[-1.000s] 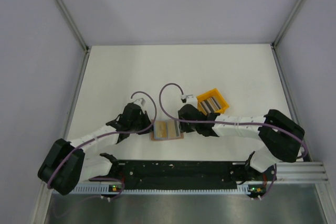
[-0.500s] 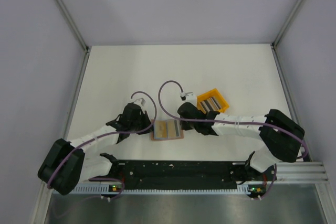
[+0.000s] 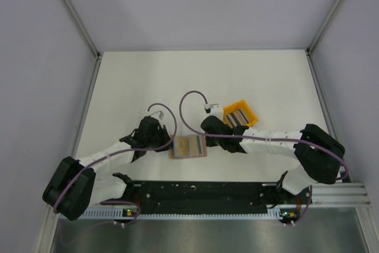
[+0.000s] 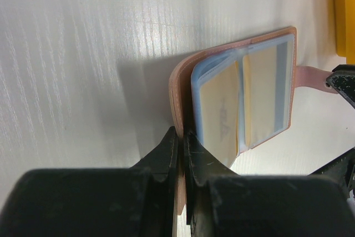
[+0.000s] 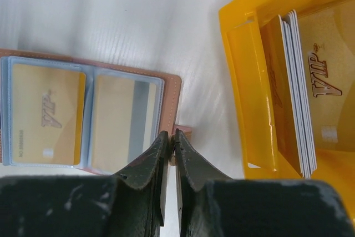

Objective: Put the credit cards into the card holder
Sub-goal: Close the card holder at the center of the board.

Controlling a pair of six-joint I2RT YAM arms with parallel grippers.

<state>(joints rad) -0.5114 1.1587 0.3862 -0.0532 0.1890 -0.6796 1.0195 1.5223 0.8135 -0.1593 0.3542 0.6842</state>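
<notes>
Open card holder pinned at both ends, card stack waiting in tray

White table (image 3: 266, 81). Yellow tray (image 5: 260, 4) sits right of centre, just beyond the right arm's wrist. The card holder (image 3: 188, 146) lies open and flat at centre near the front edge, between the two wrists, with its clear sleeves up. Two sleeves show gold cards already seated. The credit cards (image 5: 299, 92) stand on edge as a stack in the tray, white edges showing, beside a gold "VIP" face. Left gripper (image 4: 182, 137) has its fingers pinched tight on the holder's left cover edge, which curls up off the table. Right gripper (image 5: 171, 140) is nearly closed, nipping the holder's strap tab at the right edge.
</notes>
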